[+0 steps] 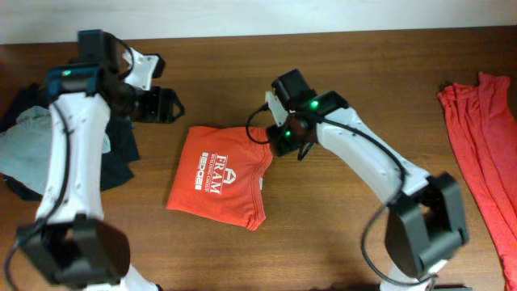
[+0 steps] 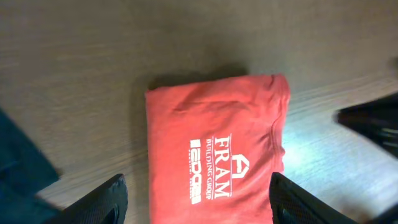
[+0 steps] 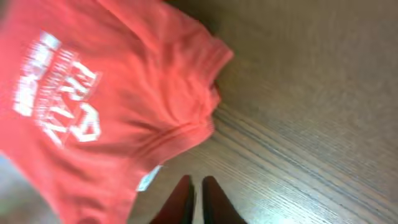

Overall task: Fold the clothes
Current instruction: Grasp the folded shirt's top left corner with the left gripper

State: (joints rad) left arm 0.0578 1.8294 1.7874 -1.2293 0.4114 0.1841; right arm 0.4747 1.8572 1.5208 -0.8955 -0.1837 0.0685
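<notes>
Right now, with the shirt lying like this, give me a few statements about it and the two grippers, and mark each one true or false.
1. The T-shirt lies folded with its white lettering facing up. True.
2. The left gripper is clamped on the shirt. False: its fingers stand wide apart and hold nothing.
3. The right gripper has its fingers close together beside the shirt's edge. True.
4. The dark garments lie at the table's right end. False: they lie at the left end, and a red cloth lies at the right.
</notes>
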